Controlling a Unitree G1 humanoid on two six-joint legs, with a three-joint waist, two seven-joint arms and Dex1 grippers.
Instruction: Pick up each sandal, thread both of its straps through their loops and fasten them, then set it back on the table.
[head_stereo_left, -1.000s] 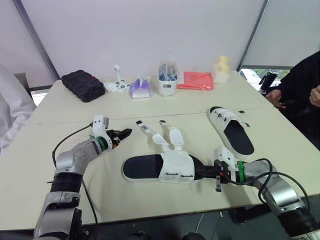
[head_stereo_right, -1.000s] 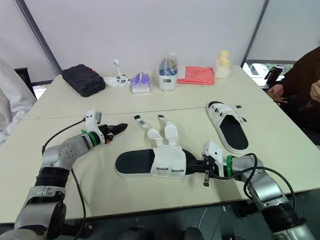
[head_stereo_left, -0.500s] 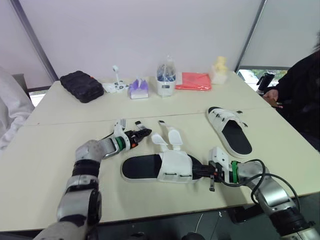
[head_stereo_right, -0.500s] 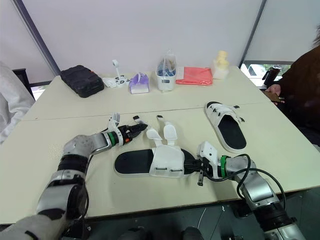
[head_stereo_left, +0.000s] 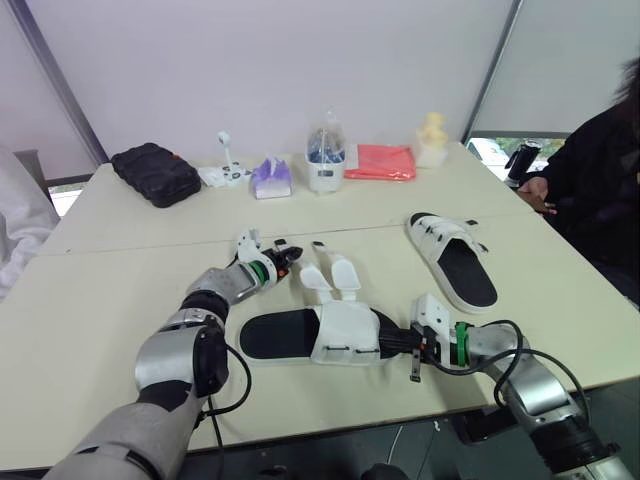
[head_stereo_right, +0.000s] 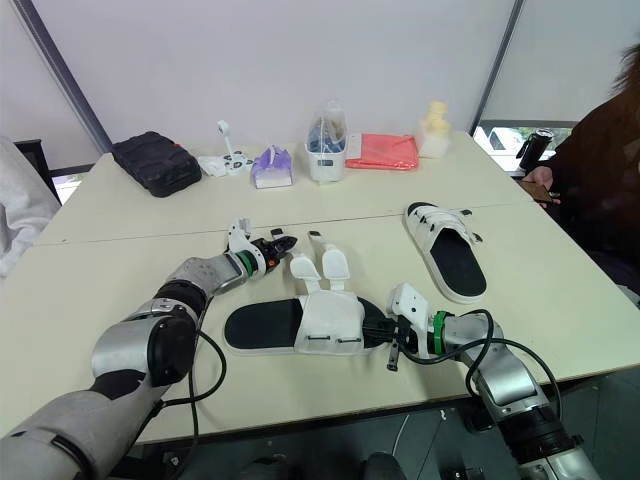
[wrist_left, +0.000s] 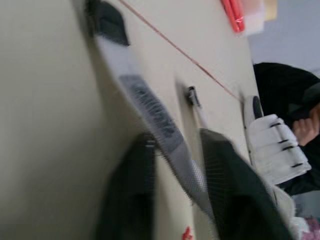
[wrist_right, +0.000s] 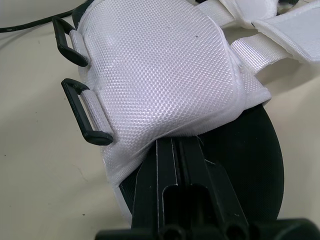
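The left claw lies low on the counter at the free end of one loose strap. Its fingers stand apart, with the strap running between them. That strap belongs to the near sandal, which lies flat at the middle of the counter with both straps spread open and pointing away from the robot.

At the sandal's right end, the right claw has its fingers together, tips tucked under the edge of the white upper. Whether they pinch the fabric cannot be told. Two black loops stand empty on the upper's near side.

A second sandal lies farther right, well apart.

The step in hand looks like taking hold of the strap. It would go best to close near the tip, leaving enough end free to feed a loop, while the right claw steadies the sandal.
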